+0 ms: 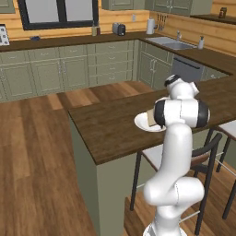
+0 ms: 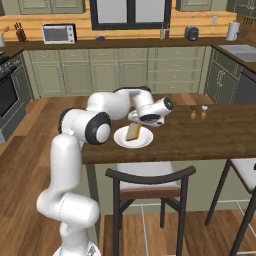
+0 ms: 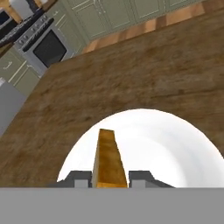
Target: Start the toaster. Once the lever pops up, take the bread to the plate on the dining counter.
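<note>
Bread on edge over the plate, between our gripper's fingers.

We see the gripper (image 3: 109, 178) low over the plate (image 3: 175, 140), which rests on the dining surface (image 3: 131, 74) near its end. The bread (image 3: 108, 159) stands upright on its thin edge between the two fingers (image 3: 78, 177), which sit close against its sides, clamped on it; whether its lower edge touches the plate we cannot tell. From the right base view the bread (image 2: 133, 131) stands on edge at the middle of the plate (image 2: 145, 140), just under the hand. The toaster (image 1: 119, 29) sits well apart on the far worktop, just right of the window.
</note>
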